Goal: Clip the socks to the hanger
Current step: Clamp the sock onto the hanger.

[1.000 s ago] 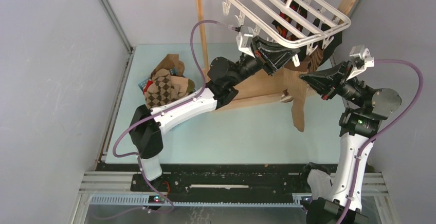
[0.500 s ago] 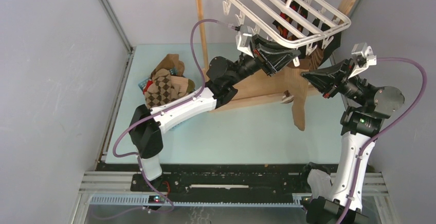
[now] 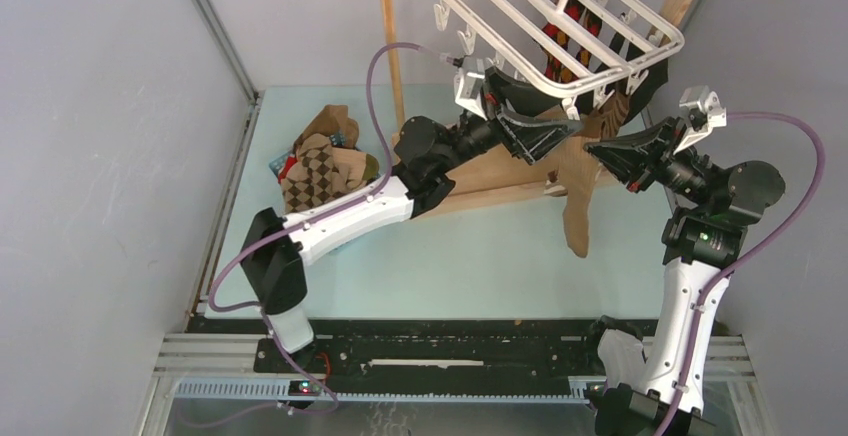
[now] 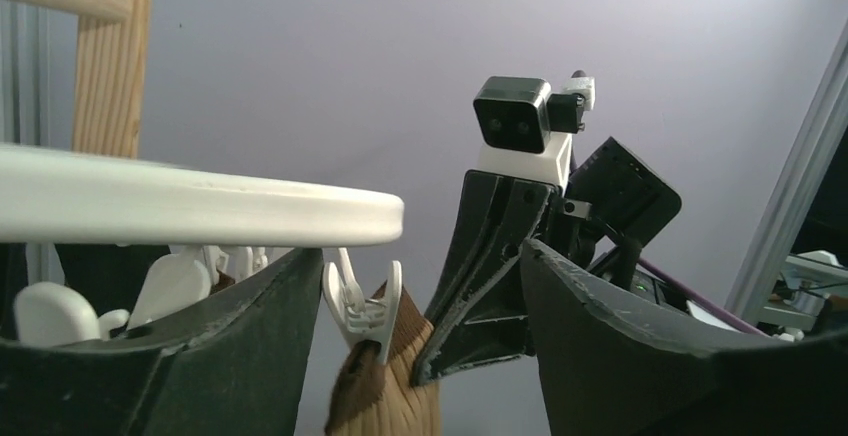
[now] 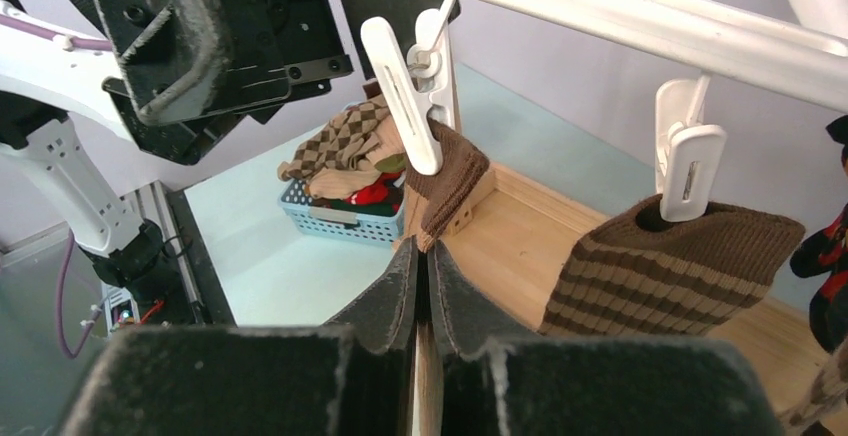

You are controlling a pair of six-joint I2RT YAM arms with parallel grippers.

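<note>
The tan sock (image 3: 577,206) hung by its brown cuff from a clip (image 5: 415,96) under the hanger (image 5: 640,21). Below the hanger, the right claw (image 5: 423,256) pinched that sock; the left claw (image 4: 412,266) gaped wide around the clip.

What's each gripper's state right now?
Left gripper: open around a clip.
Right gripper: shut on the tan sock.
</note>
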